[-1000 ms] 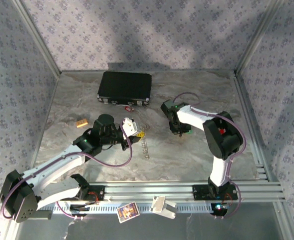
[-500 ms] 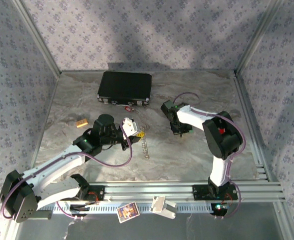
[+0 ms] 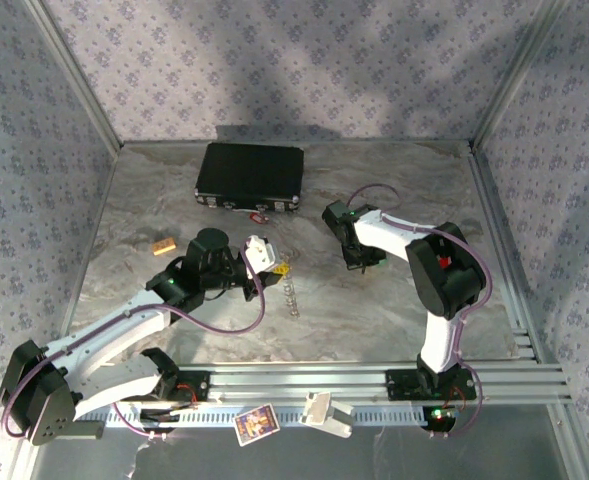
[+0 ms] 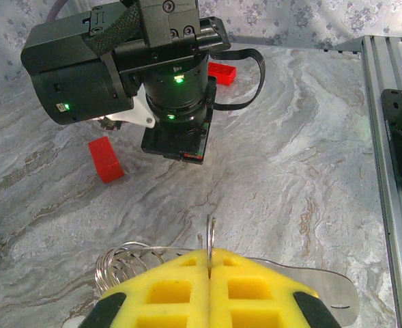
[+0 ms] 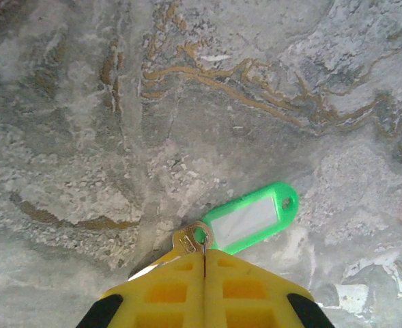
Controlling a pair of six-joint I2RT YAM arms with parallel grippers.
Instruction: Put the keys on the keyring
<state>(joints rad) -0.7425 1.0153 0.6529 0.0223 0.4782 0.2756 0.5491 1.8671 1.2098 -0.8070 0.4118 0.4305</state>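
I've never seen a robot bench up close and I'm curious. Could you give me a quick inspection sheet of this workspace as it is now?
Surface: grey marbled table, flat.
Job's things: green key lying on the table, metal end pinched; keyring, its wire poking up between yellow pads.
Clutter: black case at the back; tan block; red block; second red block.
Grippers: left gripper shut on the keyring; right gripper shut on the green key.
Cables: purple cable looping off the left arm, nothing snagged.
Surroundings: patterned walls; metal rails at the near edge.
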